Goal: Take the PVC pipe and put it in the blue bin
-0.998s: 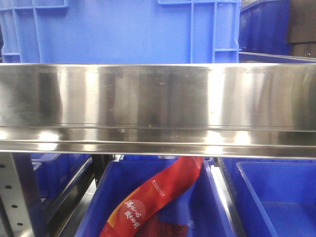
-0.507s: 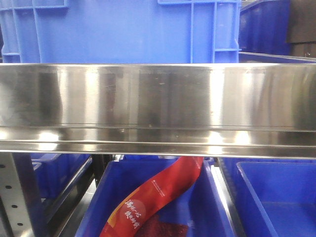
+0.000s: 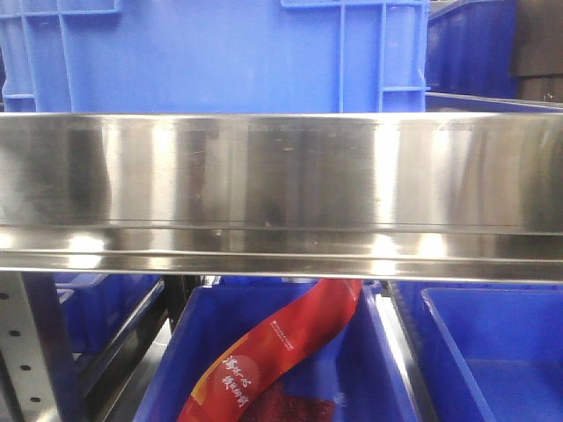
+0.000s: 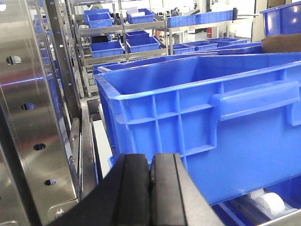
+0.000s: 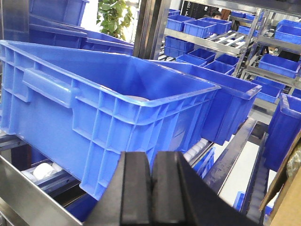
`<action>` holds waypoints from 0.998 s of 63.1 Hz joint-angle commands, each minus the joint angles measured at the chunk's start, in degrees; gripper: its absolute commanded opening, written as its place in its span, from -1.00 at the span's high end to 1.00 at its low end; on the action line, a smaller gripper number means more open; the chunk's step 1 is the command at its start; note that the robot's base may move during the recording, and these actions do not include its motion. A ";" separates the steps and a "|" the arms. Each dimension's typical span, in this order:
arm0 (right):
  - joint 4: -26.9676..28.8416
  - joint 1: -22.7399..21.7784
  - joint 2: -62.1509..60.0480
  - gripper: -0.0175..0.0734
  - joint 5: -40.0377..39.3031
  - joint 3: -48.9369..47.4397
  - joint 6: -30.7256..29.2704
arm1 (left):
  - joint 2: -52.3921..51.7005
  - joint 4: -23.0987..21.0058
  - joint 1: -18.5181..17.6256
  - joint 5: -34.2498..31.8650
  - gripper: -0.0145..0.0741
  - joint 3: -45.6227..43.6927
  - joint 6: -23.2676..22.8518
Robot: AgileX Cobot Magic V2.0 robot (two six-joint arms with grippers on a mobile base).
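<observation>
Storage hall: steel racking with rows of blue bins receding behind. PVC pipe: not seen in any view; its place cannot be told. Blue bin (image 4: 202,117): large ribbed crate on the roller rack, directly ahead of both wrist cameras; interior only partly visible, a pale patch near its far inner rim in the right wrist view, too unclear to name. Left gripper (image 4: 151,188): just before the bin's near wall, black pads pressed together, nothing between them. Right gripper (image 5: 151,190): just before the bin's corner wall, pads likewise clenched flat, holding nothing. White rollers (image 4: 268,202): beneath the bin's base. Steel shelf rail (image 3: 281,193): broad polished band in front of the bin in the front view. Lower bin (image 3: 369,352): below the bin, under the rail, holding a red printed packet (image 3: 281,352) lying aslant.
</observation>
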 commanded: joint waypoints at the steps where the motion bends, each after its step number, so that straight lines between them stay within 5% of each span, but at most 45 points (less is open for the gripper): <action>1: -0.52 -0.24 -0.26 0.97 -0.96 0.21 -0.24 | -0.37 -0.37 -0.27 -2.24 0.92 0.31 -0.23; 9: -3.90 -0.24 -0.26 0.97 -3.08 0.95 -0.24 | -0.37 -0.37 -0.17 -8.62 0.92 2.67 -0.23; 24: -4.92 -0.24 -0.86 0.97 -4.63 5.34 -0.24 | -0.46 -0.37 0.49 -7.36 0.92 5.14 -0.23; 52: -6.39 -0.26 -6.90 0.97 -8.32 15.72 -0.06 | -1.13 -1.66 18.70 -14.10 0.92 11.66 -0.23; 63: -6.39 -0.26 -6.95 0.97 -9.97 15.99 0.16 | -1.13 -1.66 20.22 -16.02 0.92 11.66 -0.23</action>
